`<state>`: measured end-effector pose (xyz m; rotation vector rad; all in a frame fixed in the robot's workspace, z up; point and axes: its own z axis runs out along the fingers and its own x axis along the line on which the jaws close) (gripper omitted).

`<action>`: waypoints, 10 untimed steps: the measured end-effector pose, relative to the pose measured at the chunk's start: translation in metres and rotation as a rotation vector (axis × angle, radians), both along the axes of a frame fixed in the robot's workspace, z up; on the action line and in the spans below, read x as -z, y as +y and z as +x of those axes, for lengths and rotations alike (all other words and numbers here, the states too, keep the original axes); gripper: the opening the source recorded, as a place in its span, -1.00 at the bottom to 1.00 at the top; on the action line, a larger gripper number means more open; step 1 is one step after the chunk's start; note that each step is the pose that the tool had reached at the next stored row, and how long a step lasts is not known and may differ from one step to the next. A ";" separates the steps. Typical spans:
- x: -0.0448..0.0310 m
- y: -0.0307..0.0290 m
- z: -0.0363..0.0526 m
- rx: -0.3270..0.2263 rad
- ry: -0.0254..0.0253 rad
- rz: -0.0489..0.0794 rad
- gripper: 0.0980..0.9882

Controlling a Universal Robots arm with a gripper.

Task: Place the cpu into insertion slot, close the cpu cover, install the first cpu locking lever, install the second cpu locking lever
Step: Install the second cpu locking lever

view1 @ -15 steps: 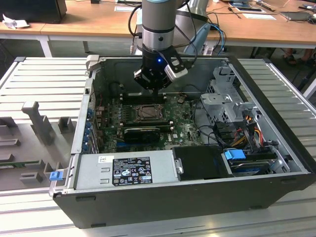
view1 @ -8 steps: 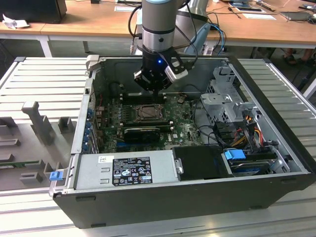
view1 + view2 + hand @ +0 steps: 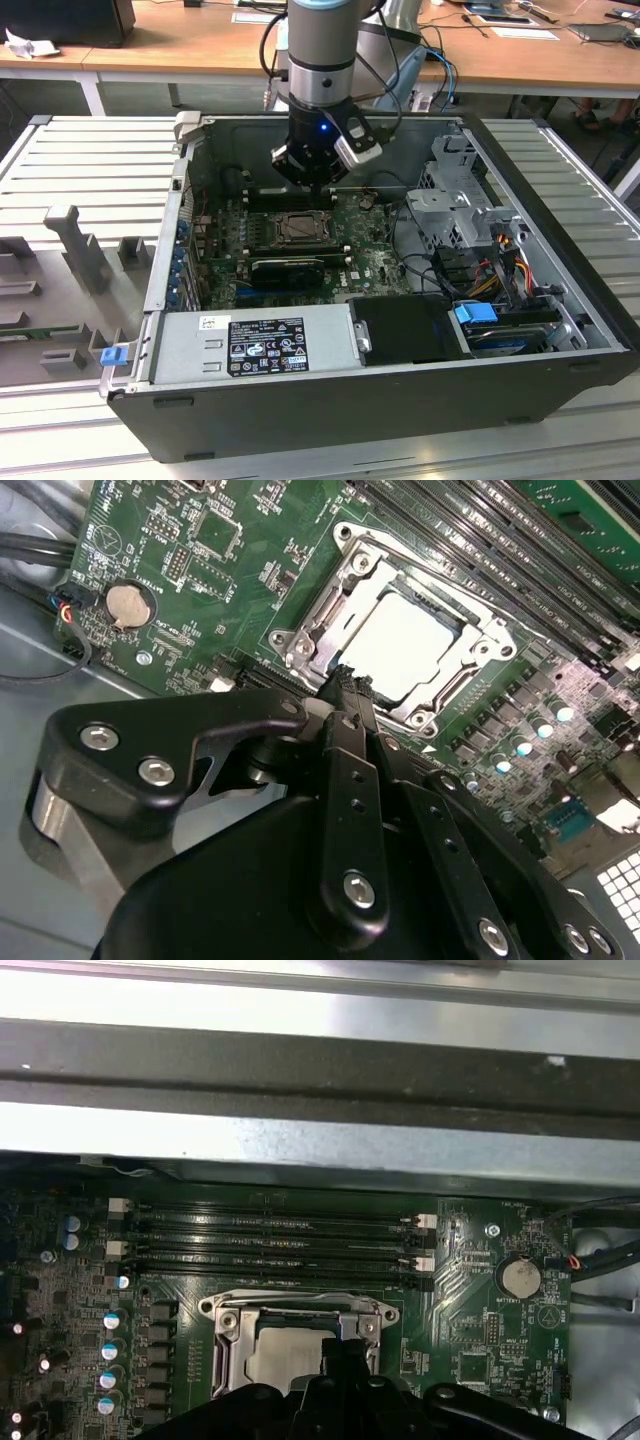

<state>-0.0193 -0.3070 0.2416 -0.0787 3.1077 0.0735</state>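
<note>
One arm: a single gripper (image 3: pixel 318 178) is held low inside the open computer case (image 3: pixel 560 400), directly above the motherboard (image 3: pixel 375 262).
Gripper state: the fingertips (image 3: pixel 350 692) are seen pressed together with nothing between them, so the gripper is clenched and empty.
Gripper position: its tip is poised at the edge of the insertion slot (image 3: pixel 405 645), just beside the silver frame; whether contact is made cannot be told.
Cpu: the cpu (image 3: pixel 398 640) is seated flat in the insertion slot, its pale metal face showing through the cut-out.
Cpu cover: the cpu cover (image 3: pixel 322 615) is lowered over the socket and lies flat around the chip, as seen in both wrist views.
Locking levers: their state cannot be made out.
Slot location: the socket is found near the middle of the motherboard, between the long memory slots (image 3: pixel 270 1245) and a black card (image 3: pixel 288 268).
Nearby parts: a round coin battery (image 3: pixel 128 603) is mounted well apart from the socket, towards one board edge.
Case surroundings: a grey power supply (image 3: pixel 250 345) is fitted along the case's near edge, with a blue-tabbed drive bay (image 3: pixel 478 313) at the near corner on the exterior view's right.
</note>
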 end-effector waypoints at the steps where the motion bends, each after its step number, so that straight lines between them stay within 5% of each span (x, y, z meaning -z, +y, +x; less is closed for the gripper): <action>1: 0.0000 -0.0008 0.0000 0.000 0.0000 0.000 -0.98; 10: -0.0058 -0.0032 0.0000 0.000 -0.0001 -0.002 -0.98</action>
